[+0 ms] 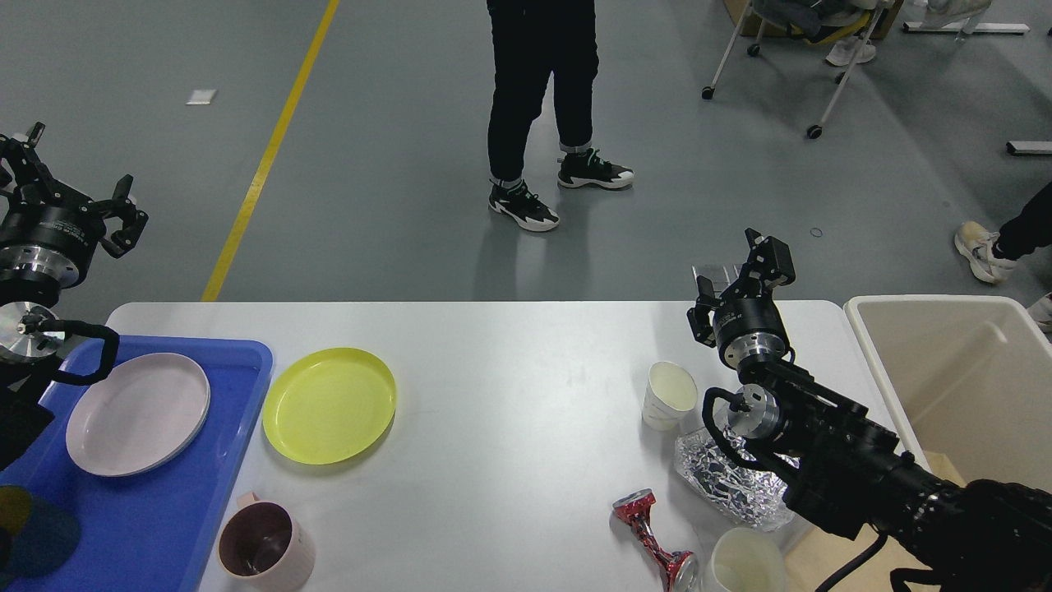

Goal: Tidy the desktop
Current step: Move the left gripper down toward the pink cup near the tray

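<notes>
The white desktop [509, 395] fills the lower half of the head view. On it lie a yellow plate [329, 404], a pinkish mug [263, 547], a white paper cup [670, 395], crumpled foil [727, 481], a crushed red can [653, 534] and a second paper cup [744, 563]. My left gripper [74, 181] hangs open off the table's far left corner, above the floor, holding nothing. My right gripper [735, 284] is raised above the far right part of the table, just beyond the first paper cup, open and empty.
A blue tray [205, 460] on the left holds a pale pink plate [138, 413] and dark round items [33, 526] at its near corner. A beige bin [962, 378] stands off the right edge. A person [538, 107] stands on the floor beyond the table.
</notes>
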`<action>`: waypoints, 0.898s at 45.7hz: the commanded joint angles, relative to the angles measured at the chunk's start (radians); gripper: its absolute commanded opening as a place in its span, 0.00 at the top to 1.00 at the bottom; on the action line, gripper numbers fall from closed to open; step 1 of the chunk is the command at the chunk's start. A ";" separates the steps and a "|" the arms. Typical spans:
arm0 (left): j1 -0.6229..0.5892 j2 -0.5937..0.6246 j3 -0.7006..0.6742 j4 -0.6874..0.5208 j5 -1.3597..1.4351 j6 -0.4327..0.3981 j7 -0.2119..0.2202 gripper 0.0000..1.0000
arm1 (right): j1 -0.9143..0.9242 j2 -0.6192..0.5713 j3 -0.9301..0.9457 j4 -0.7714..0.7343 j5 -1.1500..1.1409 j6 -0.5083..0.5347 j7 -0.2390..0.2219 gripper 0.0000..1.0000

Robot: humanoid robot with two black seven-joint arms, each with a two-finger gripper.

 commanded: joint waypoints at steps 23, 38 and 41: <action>-0.007 -0.080 0.026 -0.040 0.007 0.005 0.013 0.00 | 0.000 0.000 0.000 0.000 0.000 0.000 0.000 0.00; -0.029 0.124 0.495 -0.388 0.010 -0.006 0.005 0.00 | 0.000 0.000 0.000 0.000 0.000 0.000 0.000 0.00; -0.052 0.178 0.633 -0.434 0.010 -0.066 -0.007 0.00 | 0.000 0.000 0.000 0.000 0.000 0.000 0.000 0.00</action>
